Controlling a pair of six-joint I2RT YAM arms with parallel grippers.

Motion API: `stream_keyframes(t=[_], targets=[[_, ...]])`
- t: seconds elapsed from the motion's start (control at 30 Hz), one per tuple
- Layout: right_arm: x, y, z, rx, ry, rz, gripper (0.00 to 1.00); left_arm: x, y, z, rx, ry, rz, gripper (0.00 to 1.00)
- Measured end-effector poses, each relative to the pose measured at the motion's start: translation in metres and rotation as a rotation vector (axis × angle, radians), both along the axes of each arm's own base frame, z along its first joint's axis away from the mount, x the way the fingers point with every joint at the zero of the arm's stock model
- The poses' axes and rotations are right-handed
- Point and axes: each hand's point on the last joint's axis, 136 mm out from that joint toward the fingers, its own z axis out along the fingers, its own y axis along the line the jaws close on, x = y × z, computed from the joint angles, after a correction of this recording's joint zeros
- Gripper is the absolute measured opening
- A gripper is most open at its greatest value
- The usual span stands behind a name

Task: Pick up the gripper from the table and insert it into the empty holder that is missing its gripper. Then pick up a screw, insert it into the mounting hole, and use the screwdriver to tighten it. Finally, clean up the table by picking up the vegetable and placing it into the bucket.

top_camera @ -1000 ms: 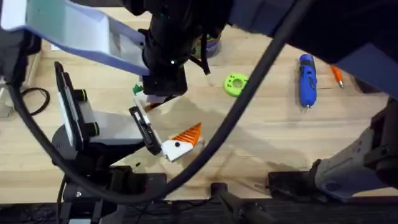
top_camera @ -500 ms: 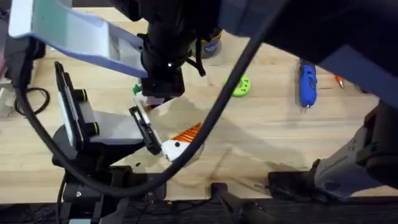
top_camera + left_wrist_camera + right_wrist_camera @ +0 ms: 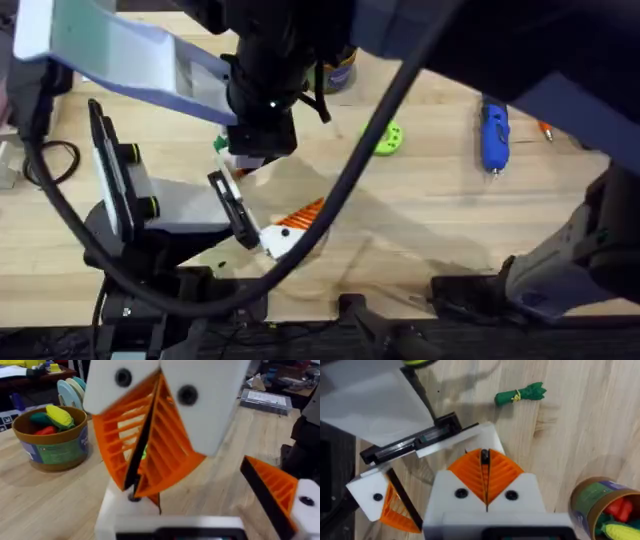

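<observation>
I have the right gripper (image 3: 485, 457) down over the left arm's jaw. Its two orange ribbed pads (image 3: 167, 450) are pressed together, with a thin dark strip pinched along the seam. I cannot tell whether that strip belongs to the newly fitted gripper. An orange sliver (image 3: 154, 501) shows right under the tips, against the refitted holder (image 3: 116, 510), and that is the only trace I can offer of the part. The tips touch the top of that white block, where a small dark round spot (image 3: 134, 497) sits. It may be the mounting hole, but I cannot confirm it.

The left gripper (image 3: 200, 505) stands wide. The refitted holder is at one end of its black rail (image 3: 412, 444), and the fitted holder (image 3: 306, 504) with its orange finger (image 3: 272, 487) is at the other, well apart from my tips.

The vegetable (image 3: 520, 395) lies on the wood near the right gripper, just beyond the refitted holder. From overhead it is at the tool's left edge. The bucket (image 3: 592, 505) stands farther back with corn, red and green toys inside. A green disc (image 3: 388, 138) lies off to the tool's right. The blue screwdriver (image 3: 492, 130) is well beyond that, with a thin orange pen-like tool (image 3: 543, 128) past it. The right arm's dark link and cable (image 3: 370, 170) sweep across the overhead view and hide much of the table's middle.
</observation>
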Motion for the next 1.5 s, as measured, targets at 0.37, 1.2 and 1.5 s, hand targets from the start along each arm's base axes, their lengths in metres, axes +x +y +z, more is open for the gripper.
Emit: stream_keyframes(t=[0.37, 1.2, 1.5], targets=[[0.0, 0.0, 0.0, -0.001, 0.002, -0.003, 0.482, 0.0, 0.0, 0.0, 0.0, 0.0, 0.0, 0.986], [0.037, -0.028, 0.055, 0.201, -0.004, -0.449, 0.989, 0.0, 0.0, 0.0, 0.0, 0.0, 0.0, 0.986], [0.047, -0.133, 0.039, 0.281, 0.081, -0.886, 0.989, 0.0, 0.0, 0.0, 0.0, -0.001, 0.0, 0.985]])
